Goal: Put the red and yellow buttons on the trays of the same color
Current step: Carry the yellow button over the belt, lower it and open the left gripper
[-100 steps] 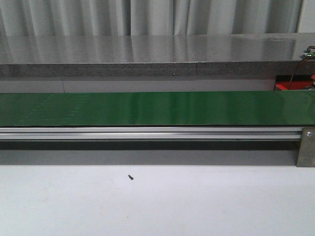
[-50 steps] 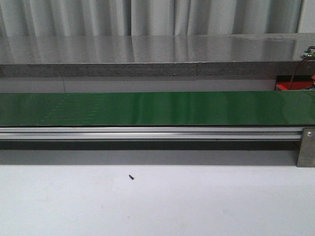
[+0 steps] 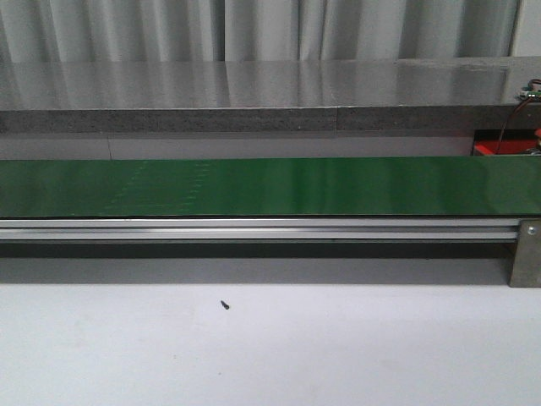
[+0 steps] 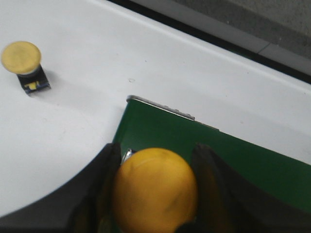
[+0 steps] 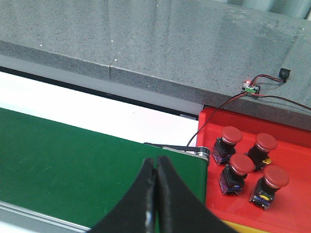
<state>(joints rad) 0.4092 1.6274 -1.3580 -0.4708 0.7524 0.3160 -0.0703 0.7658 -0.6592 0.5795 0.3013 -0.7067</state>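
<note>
four red buttons (image 5: 248, 170) already stand inside the red tray (image 5: 301, 213), which sits just beyond the end of the green conveyor belt (image 5: 73, 155); that side of the sorting looks well along, as far as the right wrist view shows. the right gripper (image 5: 156, 194) hangs over the belt with its fingers pressed together and nothing between them.

the left gripper (image 4: 155, 187) is clamped around a yellow button (image 4: 154, 187), whose domed cap fills the gap between the two dark fingers. it hovers above the other end of the belt, near the belt's corner. a second yellow button (image 4: 23, 62) stands upright on the white table (image 4: 170, 73), well apart from the belt. only the edge of a yellow tray shows in any view, so i cannot tell whether that button is already placed. the held yellow one is, i judge, not yet delivered.

the front view shows a belt with nothing riding on it, so no further buttons appear to be waiting.
</note>
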